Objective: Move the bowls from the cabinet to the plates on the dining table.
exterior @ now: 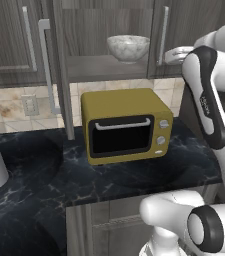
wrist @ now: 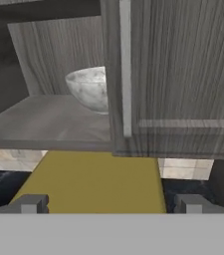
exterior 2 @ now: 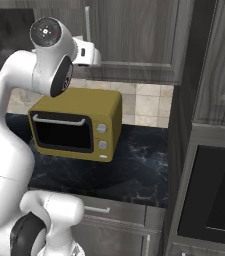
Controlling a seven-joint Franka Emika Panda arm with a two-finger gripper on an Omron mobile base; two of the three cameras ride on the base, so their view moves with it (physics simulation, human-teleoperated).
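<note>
The wall cabinet (exterior: 109, 35) stands open on its left side above a black marble tabletop (exterior: 44, 180). On that tabletop sits a yellow microwave (exterior: 126, 125). A marbled stone bowl (exterior: 128, 47) rests on the cabinet shelf (wrist: 49, 122), half hidden behind the closed right door (wrist: 183, 74). The gripper (wrist: 111, 204) faces the shelf, fingers (wrist: 31, 204) spread wide and holding nothing.

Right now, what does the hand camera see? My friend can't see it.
A grey-white marbled bowl sits on the shelf of the open cabinet, half hidden behind a closed door. Below is the yellow microwave, with the open gripper above it.
</note>
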